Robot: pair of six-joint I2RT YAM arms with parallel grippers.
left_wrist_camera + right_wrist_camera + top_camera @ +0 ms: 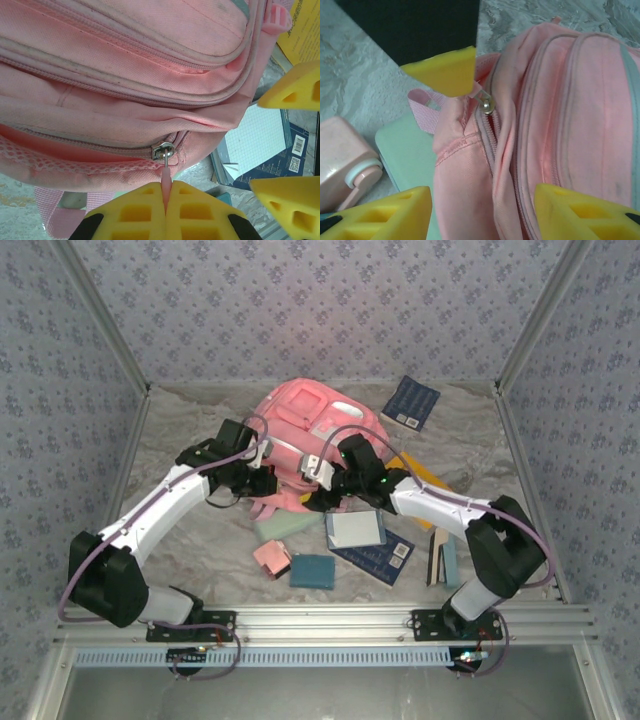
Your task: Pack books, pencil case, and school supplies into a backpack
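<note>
The pink backpack (312,420) lies mid-table, its zipper slider (164,151) at the near corner. My left gripper (166,187) is shut on the pink zipper pull (166,176). My right gripper (482,210) is open and straddles the backpack's zipped edge (495,145) just below the slider (486,104). The mint pencil case (285,525) lies against the backpack's near side. One navy book (411,402) lies at the back right, a yellow book (428,472) under my right arm. A white-and-blue book (355,529) rests on a second navy book (388,556).
A pink boxy piece (271,557) and a teal block (313,571) lie near the front edge. A thin teal-and-black slab (440,560) stands by my right arm's base. Patterned walls close the table on three sides.
</note>
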